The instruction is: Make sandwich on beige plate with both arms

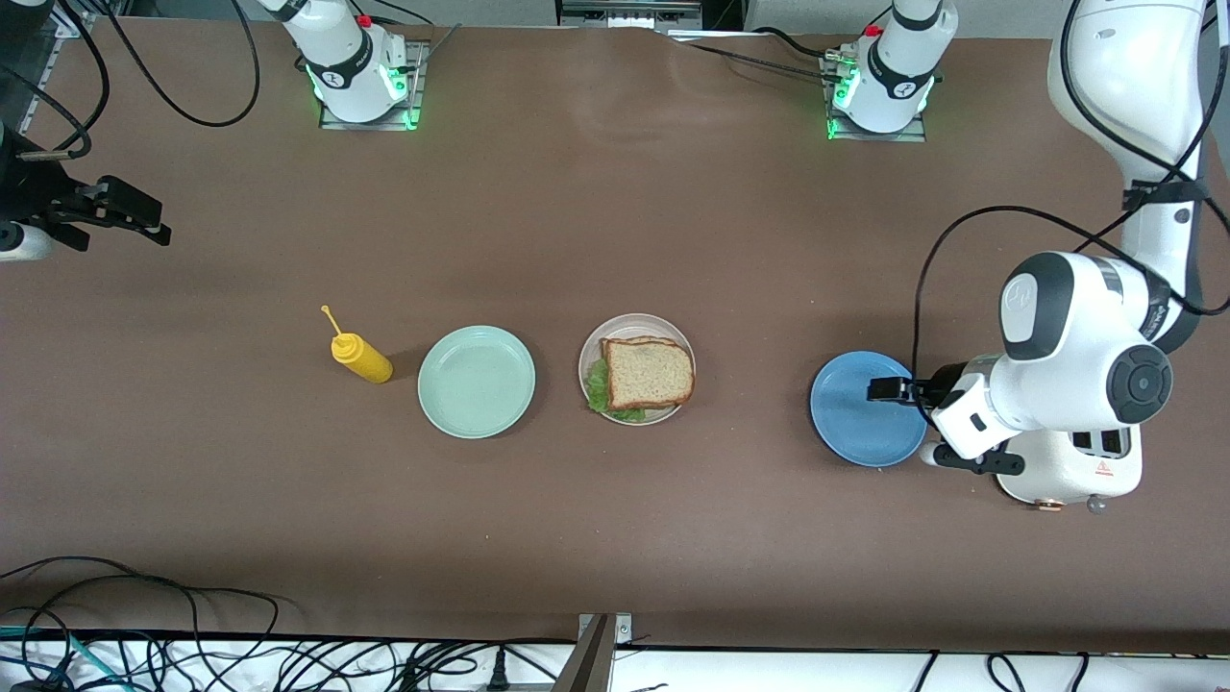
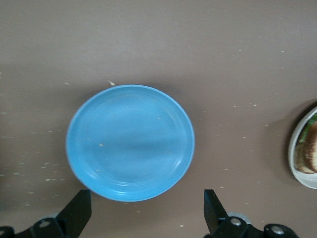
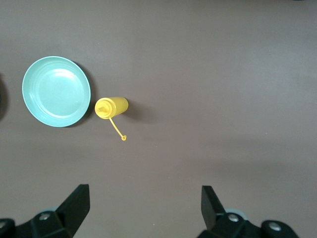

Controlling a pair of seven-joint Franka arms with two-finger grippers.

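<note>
Judging the sandwich [image 1: 646, 373] assembled on the beige plate [image 1: 636, 321] between the mint-green and blue plates, I hold the left gripper [image 2: 143, 213] over the blue plate [image 2: 130, 142] and the right gripper [image 3: 143, 210] over bare table, both empty with jaws apart, so nothing remains but parking.

Evenly and brightly lit from overhead; soft short shadows beside the yellow squeeze bottle [image 1: 360, 357] (wrist views slightly blurred).

Row across mid-table: yellow bottle [image 1: 361, 357], green plate [image 1: 477, 382] just beside it, beige plate [image 1: 636, 368] with sandwich [image 1: 646, 373], blue plate [image 1: 868, 408]. Wide gap between beige and blue plates. Left gripper [image 1: 889, 389] hangs over blue plate, fingers spread.
</note>
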